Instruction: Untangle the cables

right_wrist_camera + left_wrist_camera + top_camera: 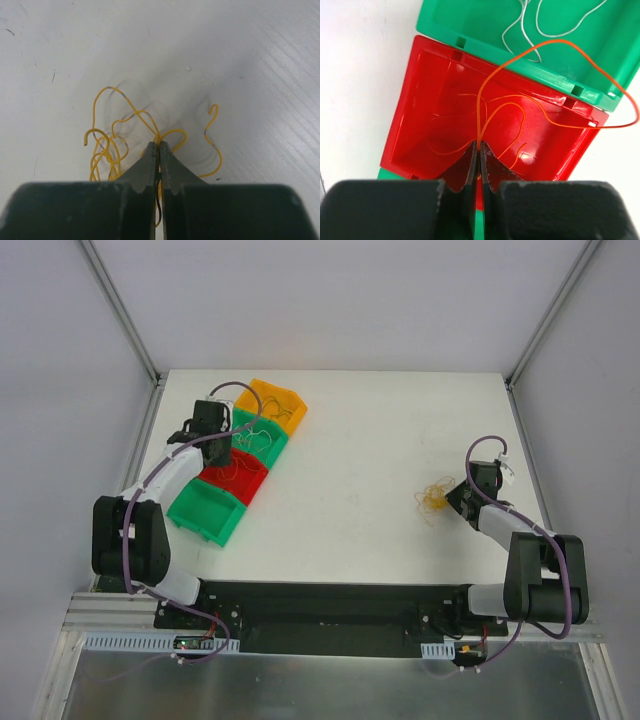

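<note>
Top view: the yellow wires (434,498) sit in a small clump on the right of the table (360,440), with the right gripper (458,500) low beside them. The left gripper (216,448) reaches out over the red bin (240,485).

Left wrist: jaws pinched together on one orange wire (560,45) that loops out past the bin's rim. Looks featherlight and springy.

Right wrist: jaws clamped on a yellow strand mid-clump. I'd guess grabbing a single strand near a free end works best.

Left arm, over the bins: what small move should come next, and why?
Probably open the left gripper: its shut jaws pinch an orange wire just above the red bin, where similar orange strands already lie, so releasing should drop it in.
</note>
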`<action>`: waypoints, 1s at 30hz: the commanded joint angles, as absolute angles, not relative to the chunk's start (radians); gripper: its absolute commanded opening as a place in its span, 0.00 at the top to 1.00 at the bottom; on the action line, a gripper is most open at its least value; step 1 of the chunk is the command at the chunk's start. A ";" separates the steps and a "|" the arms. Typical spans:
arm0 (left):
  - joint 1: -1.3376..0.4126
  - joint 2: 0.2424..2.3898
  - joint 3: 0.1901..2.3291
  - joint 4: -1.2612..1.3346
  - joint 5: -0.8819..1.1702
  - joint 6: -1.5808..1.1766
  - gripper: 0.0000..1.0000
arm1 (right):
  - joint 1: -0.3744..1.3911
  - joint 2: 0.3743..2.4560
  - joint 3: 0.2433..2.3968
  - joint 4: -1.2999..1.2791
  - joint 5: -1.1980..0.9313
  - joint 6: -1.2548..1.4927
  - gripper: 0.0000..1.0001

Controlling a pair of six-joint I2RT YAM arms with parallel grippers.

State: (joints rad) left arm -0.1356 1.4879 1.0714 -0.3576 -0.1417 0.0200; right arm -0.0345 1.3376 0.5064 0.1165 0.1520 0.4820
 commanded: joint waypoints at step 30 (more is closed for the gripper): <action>-0.055 1.465 0.962 -0.245 -0.298 -0.137 1.00 | -0.048 1.350 0.543 0.124 0.150 0.486 0.99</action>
